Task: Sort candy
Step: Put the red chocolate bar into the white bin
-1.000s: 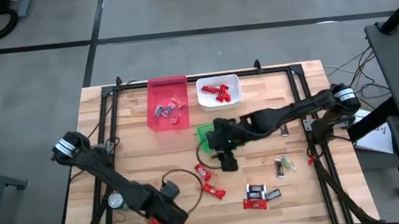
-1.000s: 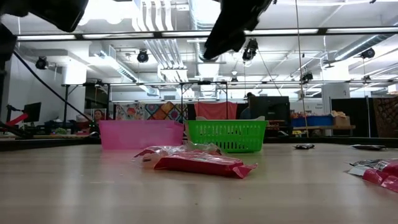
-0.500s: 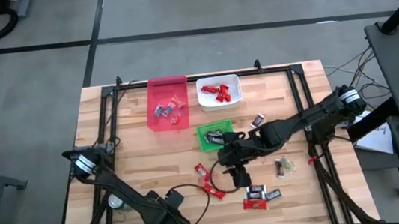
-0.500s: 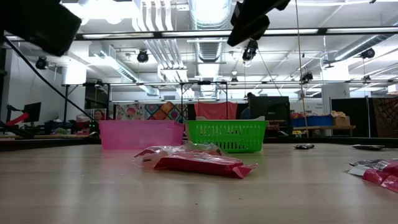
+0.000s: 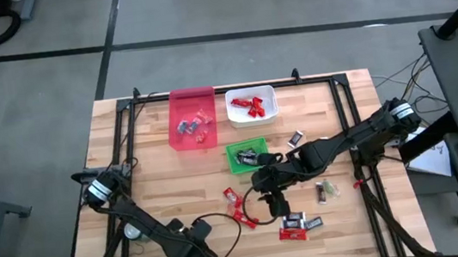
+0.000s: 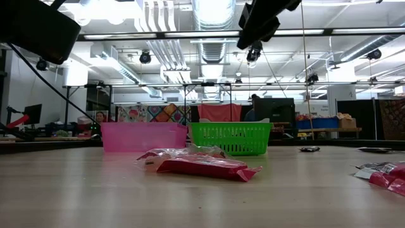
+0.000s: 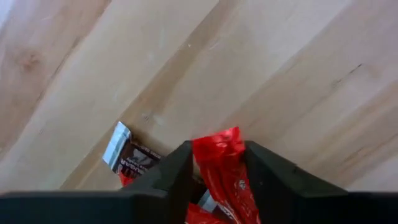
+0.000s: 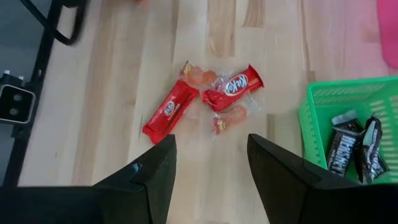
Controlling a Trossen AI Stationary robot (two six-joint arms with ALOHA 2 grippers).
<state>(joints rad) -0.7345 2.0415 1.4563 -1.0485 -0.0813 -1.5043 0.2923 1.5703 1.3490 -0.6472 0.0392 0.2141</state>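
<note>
Left gripper [image 7: 217,171]: at the table's near left edge, fingers closing around a red candy [image 7: 225,168]; whether they press it yet I cannot tell.
Red candy, axis: a long glossy crinkled wrapper, its length running along the fingers and its crimped end poking out past the tips.
Dark candy [image 7: 132,158]: a short brown-and-silver wrapper lying flat on the wood just beside the left fingers.
Right gripper [image 8: 211,177]: hovering over the middle of the table, jaws spread with nothing between them.
Loose red bars [image 8: 170,110]: two finger-length shiny wrappers lying slantwise on the boards ahead of the right gripper, a clear crumpled wrapper [image 8: 231,116] touching them.
Green bin [image 8: 339,112]: slotted plastic basket holding dark black-and-silver sweets [image 8: 341,148], lying lengthwise side by side.
White bin [image 5: 251,106]: smooth rectangular tub at the far edge, red sweets inside.
Pink bin [image 5: 192,118]: translucent, beside the white one, holding a few mixed wrappers.
Table [image 5: 157,176]: pale wooden planks with visible grain.
More candy [image 5: 296,224]: red and dark pieces scattered near the front edge.
</note>
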